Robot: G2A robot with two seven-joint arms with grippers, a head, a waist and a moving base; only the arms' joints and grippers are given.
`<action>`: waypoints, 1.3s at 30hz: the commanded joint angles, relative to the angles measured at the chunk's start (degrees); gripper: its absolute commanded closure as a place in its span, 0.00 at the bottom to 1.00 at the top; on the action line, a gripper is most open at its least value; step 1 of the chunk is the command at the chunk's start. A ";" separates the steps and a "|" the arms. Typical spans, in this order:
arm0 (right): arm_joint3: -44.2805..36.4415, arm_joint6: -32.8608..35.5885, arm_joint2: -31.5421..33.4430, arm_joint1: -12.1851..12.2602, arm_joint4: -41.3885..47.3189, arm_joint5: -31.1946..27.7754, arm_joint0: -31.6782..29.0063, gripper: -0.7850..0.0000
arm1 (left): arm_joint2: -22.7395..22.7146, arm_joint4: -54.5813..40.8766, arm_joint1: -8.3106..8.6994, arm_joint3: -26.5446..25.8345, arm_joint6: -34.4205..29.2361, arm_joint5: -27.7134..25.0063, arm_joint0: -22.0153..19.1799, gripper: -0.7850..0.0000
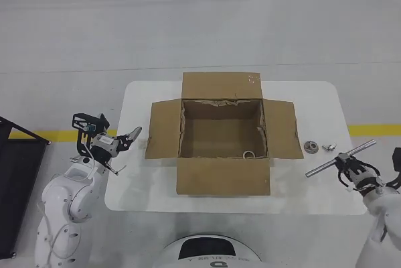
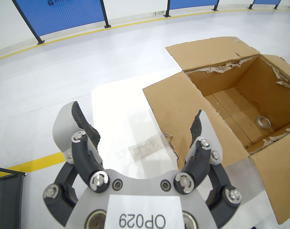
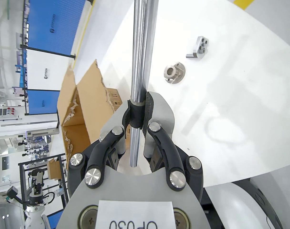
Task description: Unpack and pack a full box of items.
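Note:
An open cardboard box (image 1: 223,127) stands in the middle of the white table (image 1: 321,194), flaps spread. A metal ring (image 1: 250,155) (image 2: 262,122) lies on the box floor near one corner. My right gripper (image 1: 348,163) (image 3: 138,110) is shut on a long shiny steel rod (image 1: 339,159) (image 3: 143,44), held above the table to the right of the box. A round flanged hub (image 1: 311,146) (image 3: 174,72) and a small metal bracket (image 1: 329,147) (image 3: 198,48) lie on the table near it. My left gripper (image 1: 134,136) (image 2: 137,117) hangs open and empty by the box's left flap (image 2: 178,110).
A black rack (image 1: 6,167) stands off the table's left side. A strip of clear tape (image 2: 141,147) sticks to the tabletop near the left flap. Bare table runs along the front.

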 commanded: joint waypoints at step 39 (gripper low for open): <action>45.79 7.82 0.23 10.57 -10.13 5.22 26.21 1.00 | 0.00 0.00 0.00 0.00 0.00 0.00 0.00 0.00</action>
